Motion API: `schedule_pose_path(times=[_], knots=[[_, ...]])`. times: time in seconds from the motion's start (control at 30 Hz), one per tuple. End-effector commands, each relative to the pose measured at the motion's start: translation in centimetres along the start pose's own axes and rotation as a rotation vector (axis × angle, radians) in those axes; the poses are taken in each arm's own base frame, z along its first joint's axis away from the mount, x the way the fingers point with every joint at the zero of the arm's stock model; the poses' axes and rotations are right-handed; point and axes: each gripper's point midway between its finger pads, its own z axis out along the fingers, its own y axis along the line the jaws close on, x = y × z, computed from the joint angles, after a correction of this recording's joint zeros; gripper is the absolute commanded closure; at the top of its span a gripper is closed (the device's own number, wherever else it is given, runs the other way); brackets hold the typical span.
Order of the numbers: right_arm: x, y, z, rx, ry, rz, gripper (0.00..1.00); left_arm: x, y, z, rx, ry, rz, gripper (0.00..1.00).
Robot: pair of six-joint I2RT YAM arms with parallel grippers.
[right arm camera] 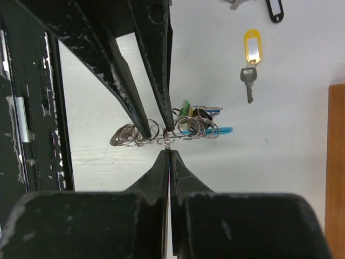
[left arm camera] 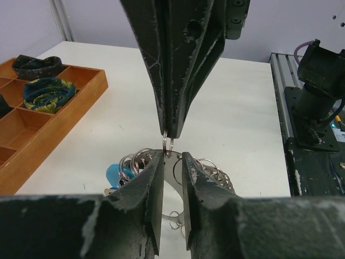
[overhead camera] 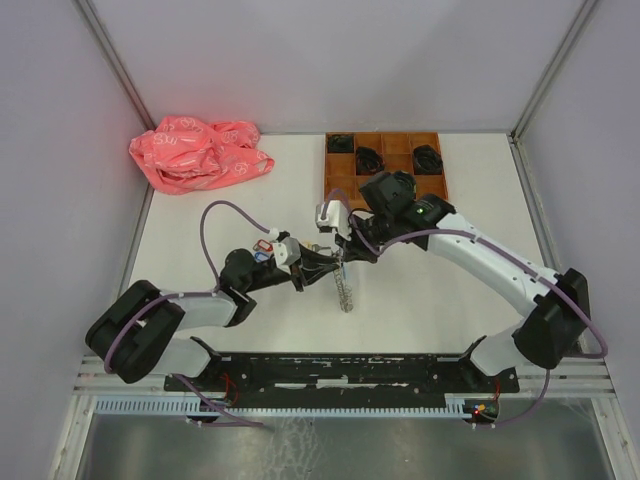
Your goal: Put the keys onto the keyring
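Presently the keyring is held between the two arms. The right gripper is clamped tight on one small split ring at the top of the bunch. The left gripper is set opposite it, tip to tip, its jaws parted a little with ring metal seen in the gap; whether that metal is touched cannot be told. The bunch of silvery rings, with its light-blue section, is gathered just beneath the meeting point. A loose key with a yellow tag is seen flat on the table, well apart from the bunch and beyond it as viewed from the right wrist. Its long axis is laid roughly in line with the right fingers, tag end away, blade toward the bunch. Since the right jaws are taken up with the ring, the fetch is judged to fall to the left arm. The left arm is nearer, as the key is made out in the top view just beside its fingers.
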Motion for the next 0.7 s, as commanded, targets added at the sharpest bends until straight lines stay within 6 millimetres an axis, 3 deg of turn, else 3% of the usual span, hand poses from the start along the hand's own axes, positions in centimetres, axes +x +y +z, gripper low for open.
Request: schedule_pose_path(times=[0.0, 0.27, 0.67], knots=[[1.8, 0.3, -1.8, 0.022, 0.262, 0.008, 0.99, -1.8, 0.3, 0.9, 0.005, -0.046, 0.078, 0.73], [1.9, 0.4, -1.0, 0.018, 0.376, -0.040, 0.99, -1.6, 0.1, 1.1, 0.018, -0.053, 0.075, 0.73], [0.4, 0.8, -0.4, 0.002, 0.328, -0.073, 0.99, -1.0, -0.9, 1.5, 0.084, -0.050, 0.040, 0.72]])
